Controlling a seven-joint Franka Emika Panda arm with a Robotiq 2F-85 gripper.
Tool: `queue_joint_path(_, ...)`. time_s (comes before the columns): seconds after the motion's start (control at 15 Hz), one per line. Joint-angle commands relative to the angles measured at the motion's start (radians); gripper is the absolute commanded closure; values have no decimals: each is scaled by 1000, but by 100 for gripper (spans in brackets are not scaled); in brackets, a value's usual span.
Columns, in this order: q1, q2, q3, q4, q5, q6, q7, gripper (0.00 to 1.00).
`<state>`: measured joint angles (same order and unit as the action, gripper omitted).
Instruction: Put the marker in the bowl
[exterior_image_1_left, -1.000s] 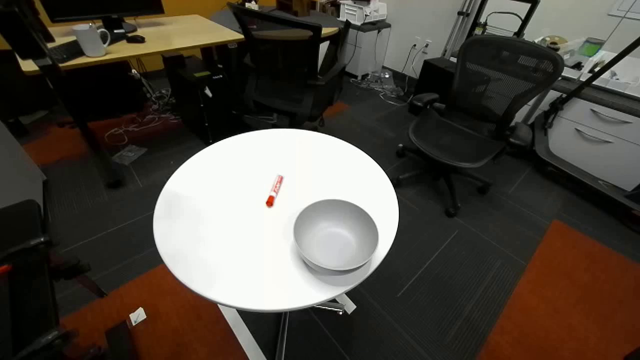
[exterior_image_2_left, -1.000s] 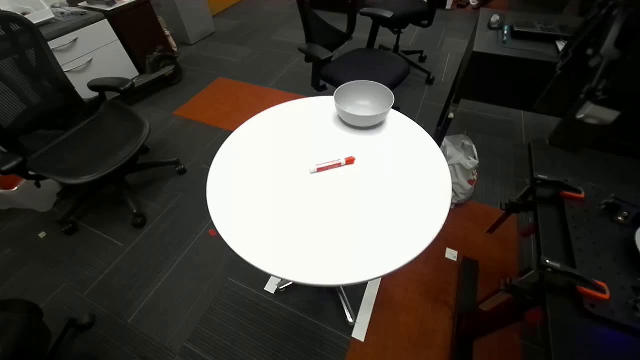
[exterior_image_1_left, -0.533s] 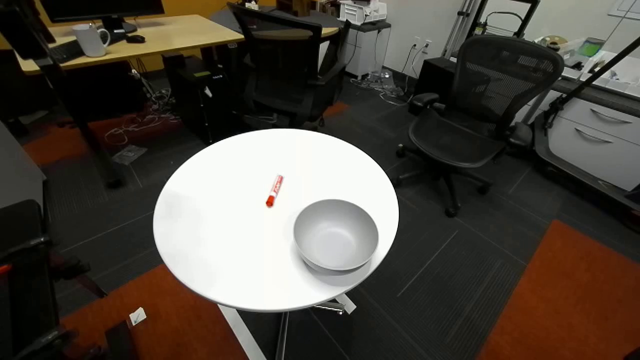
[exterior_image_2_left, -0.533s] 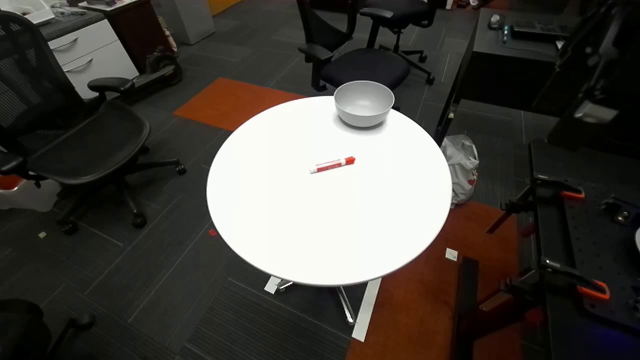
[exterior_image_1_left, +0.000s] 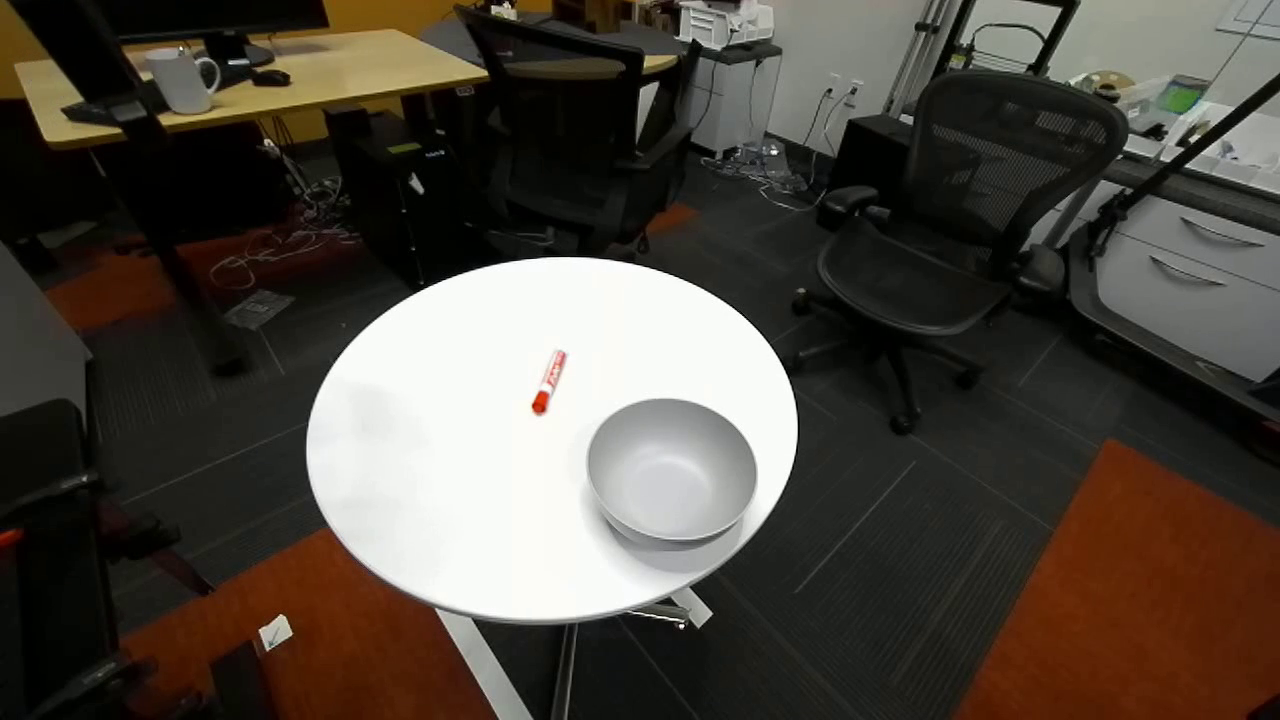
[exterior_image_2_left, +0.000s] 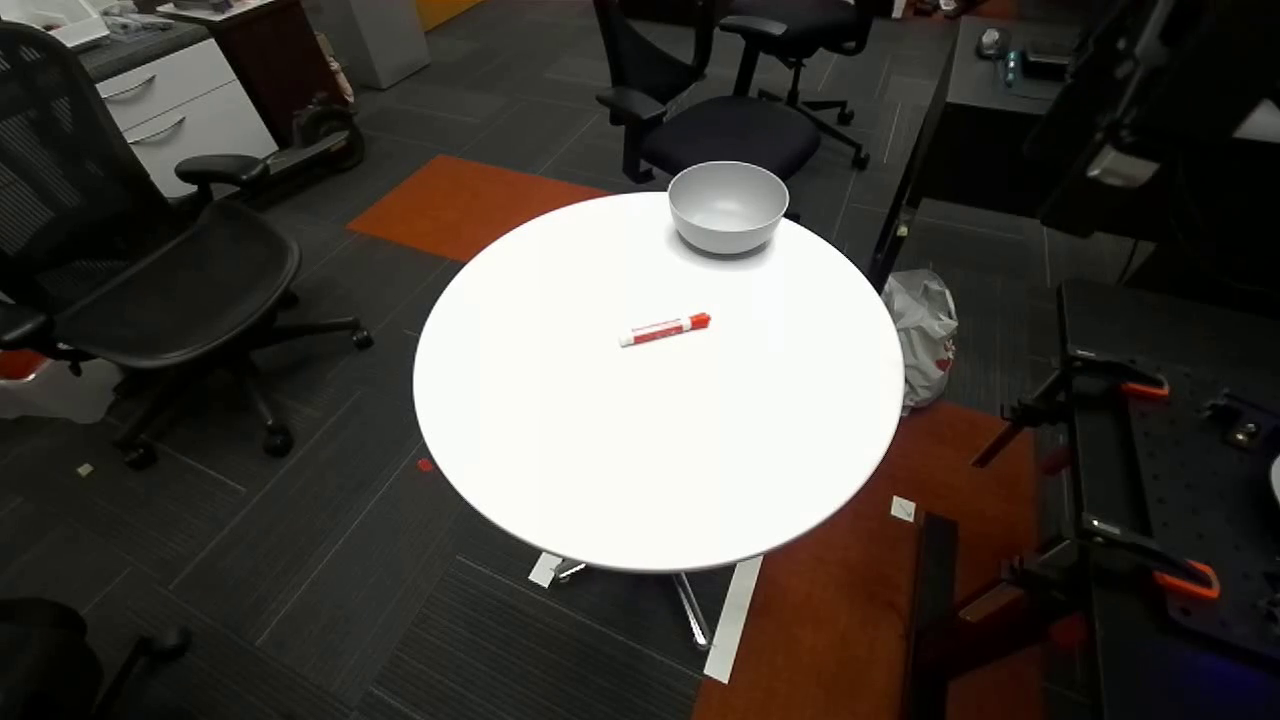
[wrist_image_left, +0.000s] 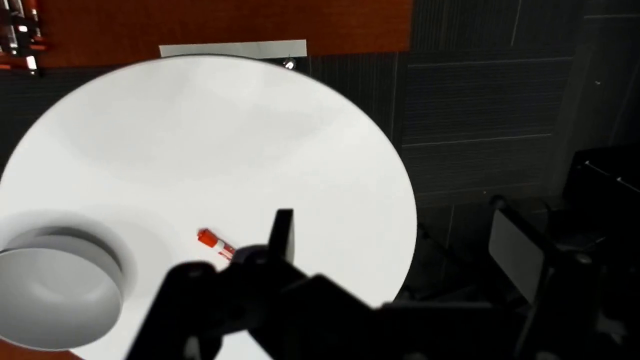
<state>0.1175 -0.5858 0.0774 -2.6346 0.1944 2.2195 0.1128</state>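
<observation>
Marker (exterior_image_1_left: 549, 382), one: lying flat on the round white table (exterior_image_1_left: 430, 500), near the bowl (exterior_image_1_left: 672, 470) and apart from it. Arm (exterior_image_2_left: 1130, 110), one: we see it as a dark mass at the upper right in an exterior view, outside the table's outline; which section, we cannot tell. Gripper (wrist_image_left: 392, 215), one: entering the wrist view from below, its fingers (wrist_image_left: 517, 255) spread wide, with the table's edge and the dark carpet (wrist_image_left: 475, 110) showing in the gap. Finishes, as we read them: marker a slim stick with red cap, white band and red-printed barrel; bowl round, smooth and matt grey (a soft sheen inside); table smooth; carpet finely ribbed, with orange-red patches. Obscured: the arm runs out of frame in both exterior views; in the wrist view the gripper's body covers the marker's far end, and the left edge clips the bowl. We cannot make out the marker's lettering.
</observation>
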Motion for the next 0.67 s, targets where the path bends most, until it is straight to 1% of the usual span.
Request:
queue_joint_path(0.0, -29, 94, -19, 68, -60, 14, -75, 0)
queue_joint_path(0.27, -48, 193, -48, 117, -123, 64, -164, 0)
queue_joint_path(0.4, -54, 247, -63, 137, -153, 112, -211, 0)
queue_joint_path(0.6, -52, 329, -87, 167, -157, 189, -282, 0)
